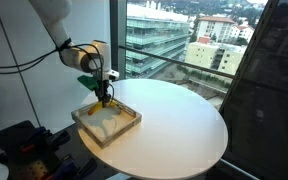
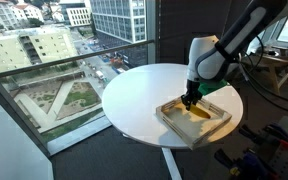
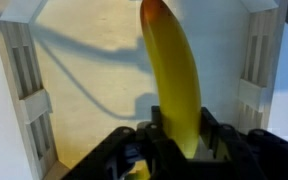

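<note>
In an exterior view the round white bench [image 1: 184, 120] was seen at centre, with a wooden tray [image 1: 122, 131] on its left part. Over the tray, the hand [image 1: 104, 97] was pinched on a banana [image 3: 174, 75]. Carrying was judged the current step; releasing the banana was judged to be called for next.

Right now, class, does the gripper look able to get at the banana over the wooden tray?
Probably yes: the gripper is shut on the near end of the banana above the wooden tray, with nothing between them.
</note>
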